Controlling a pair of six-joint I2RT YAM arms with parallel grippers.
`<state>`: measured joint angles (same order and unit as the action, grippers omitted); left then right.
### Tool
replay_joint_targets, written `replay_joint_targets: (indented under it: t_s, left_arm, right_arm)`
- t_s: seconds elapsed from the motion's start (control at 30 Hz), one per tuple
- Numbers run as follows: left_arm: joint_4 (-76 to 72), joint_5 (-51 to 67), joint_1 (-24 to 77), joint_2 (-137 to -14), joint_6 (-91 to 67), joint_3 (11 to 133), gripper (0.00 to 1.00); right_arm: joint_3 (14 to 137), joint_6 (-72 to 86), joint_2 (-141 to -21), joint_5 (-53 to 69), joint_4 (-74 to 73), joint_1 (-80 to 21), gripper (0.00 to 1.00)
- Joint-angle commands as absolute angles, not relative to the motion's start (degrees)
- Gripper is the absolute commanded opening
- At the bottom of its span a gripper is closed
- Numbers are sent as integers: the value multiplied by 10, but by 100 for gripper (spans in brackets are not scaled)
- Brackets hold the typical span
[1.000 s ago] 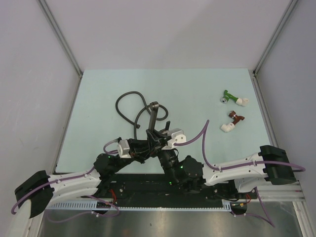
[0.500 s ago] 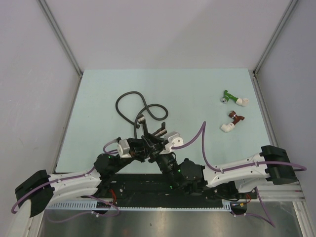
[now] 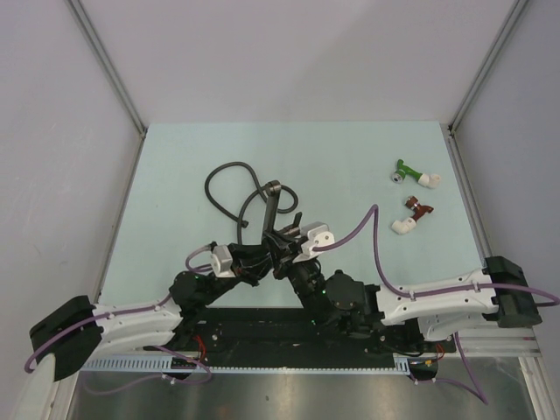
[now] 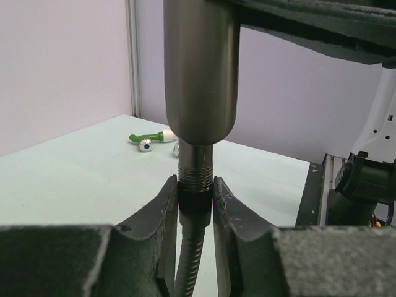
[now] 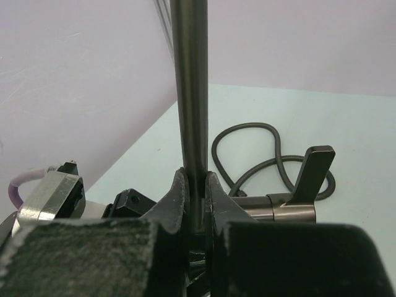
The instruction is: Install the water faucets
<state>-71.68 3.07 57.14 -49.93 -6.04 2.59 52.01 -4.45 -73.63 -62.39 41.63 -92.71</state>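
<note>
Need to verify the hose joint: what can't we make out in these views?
Left wrist: how deep the hose threads sit, hidden inside the faucet.
Right wrist: faucet arm's tip, cut by top edge.
Top: both grips, covered by the arms; green fitting details, too small.

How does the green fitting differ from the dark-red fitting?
Colour: the green fitting has a green body, the dark-red fitting a dark-red one. Place: the green fitting lies farther back on the table, the dark-red fitting nearer the front. Pose: the green fitting's white end points right, the dark-red fitting's points left. Both lie flat on the table and have one white end.
</note>
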Motion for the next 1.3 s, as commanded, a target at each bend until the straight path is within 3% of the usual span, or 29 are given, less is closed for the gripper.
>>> replay_joint_targets:
  t_s: [0.0,0.4,0.53,0.67,1.0,1.27]
  left_arm:
    - [-923,21,572,-521,-54,55,0]
    - [-895,22,572,-568,-48,77,0]
    - [-893,18,572,-564,-51,77,0]
    - [-870,18,572,-548,-55,78,0]
    - [-863,26,571,-529,-66,75,0]
    - [-872,66,571,-519,-75,74,0]
  right_arm:
    - [535,-3,-699,-597,384,-915,0]
    - [534,75,-637,-554,245,-870,3]
    - [536,66,-629,-512,223,-867,19]
    - [536,68,-606,-462,189,-858,41]
    - [538,55,-518,-303,59,-816,57]
    - [591,-84,-470,-103,-142,-762,76]
